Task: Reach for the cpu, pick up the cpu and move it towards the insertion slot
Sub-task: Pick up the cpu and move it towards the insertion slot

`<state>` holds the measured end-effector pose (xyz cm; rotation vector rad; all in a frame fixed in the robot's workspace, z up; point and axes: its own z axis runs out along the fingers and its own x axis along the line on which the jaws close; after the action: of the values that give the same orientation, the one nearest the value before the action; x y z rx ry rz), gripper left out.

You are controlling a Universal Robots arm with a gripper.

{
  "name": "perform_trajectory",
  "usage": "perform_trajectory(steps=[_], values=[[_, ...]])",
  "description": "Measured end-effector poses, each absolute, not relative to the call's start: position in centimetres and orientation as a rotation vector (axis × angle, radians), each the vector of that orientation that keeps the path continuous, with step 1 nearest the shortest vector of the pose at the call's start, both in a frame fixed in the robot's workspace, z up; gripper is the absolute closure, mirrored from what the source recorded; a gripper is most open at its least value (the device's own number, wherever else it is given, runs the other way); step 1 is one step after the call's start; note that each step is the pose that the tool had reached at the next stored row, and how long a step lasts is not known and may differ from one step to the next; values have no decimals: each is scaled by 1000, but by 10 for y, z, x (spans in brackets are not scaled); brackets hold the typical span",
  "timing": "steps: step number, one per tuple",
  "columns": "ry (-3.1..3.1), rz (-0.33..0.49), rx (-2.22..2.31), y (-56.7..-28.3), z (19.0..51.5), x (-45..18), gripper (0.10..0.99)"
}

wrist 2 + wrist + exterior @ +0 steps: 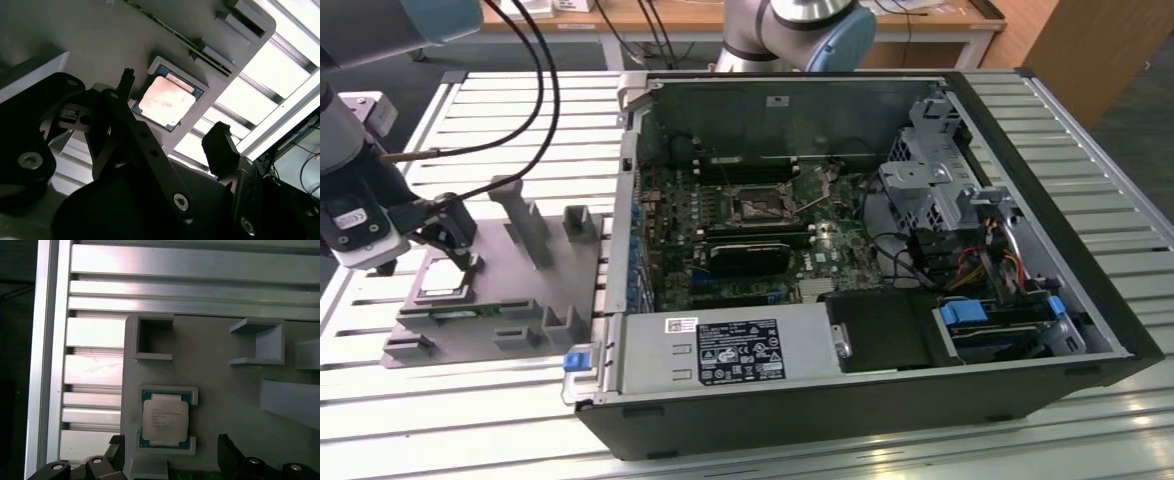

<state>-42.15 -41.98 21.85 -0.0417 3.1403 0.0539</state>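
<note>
The tool (170,442) hangs wide open over the cpu (165,419) (it sits snug in its grey holder (235,405)) so one finger lines up on each side

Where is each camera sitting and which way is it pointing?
Exterior view: off the arm, high, looking down on the table, case and fixture; arm and gripper at the exterior view's left.
First wrist view: on the arm, looking straight down on the cpu; both fingertips show.
Second wrist view: on the arm, looking slantwise past the fingers at the cpu.
Both wrist views share the cpu in its fixture pocket, with the open fingers either side.
</note>
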Motion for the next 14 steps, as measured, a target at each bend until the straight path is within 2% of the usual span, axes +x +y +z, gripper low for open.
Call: perform_trajectory(steps=[14], values=[[3129, 53, -7, -417, 198, -422, 267]])
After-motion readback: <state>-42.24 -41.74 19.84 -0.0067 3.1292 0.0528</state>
